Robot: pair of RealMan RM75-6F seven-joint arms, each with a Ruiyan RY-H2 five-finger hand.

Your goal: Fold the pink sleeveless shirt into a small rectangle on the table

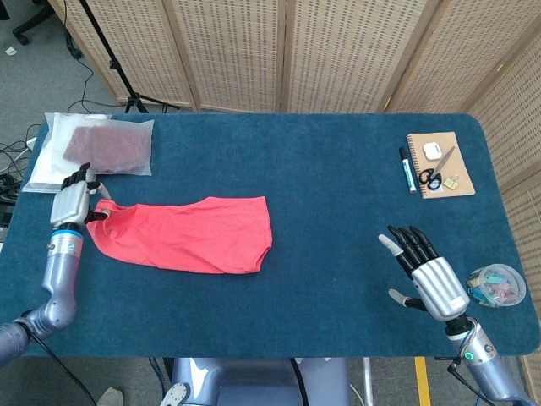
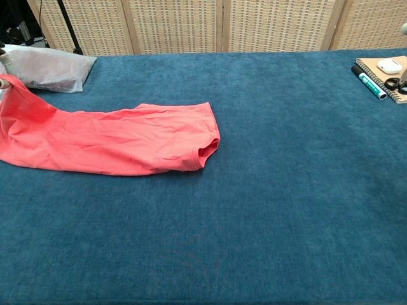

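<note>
The pink sleeveless shirt (image 1: 190,233) lies as a long folded strip on the left half of the blue table (image 1: 338,178). My left hand (image 1: 73,201) grips its left end, which is lifted off the cloth and bunched toward the middle. In the chest view the shirt (image 2: 121,140) shows its raised left corner at the frame's left edge, where the hand is almost cut off. My right hand (image 1: 427,275) hovers over the table's front right, fingers spread, holding nothing.
A clear bag with dark red cloth (image 1: 106,148) lies on white packaging (image 1: 46,165) at the back left. At the back right sits a notebook (image 1: 439,165) with a marker, scissors and small items. A container of clips (image 1: 499,283) stands at the right edge.
</note>
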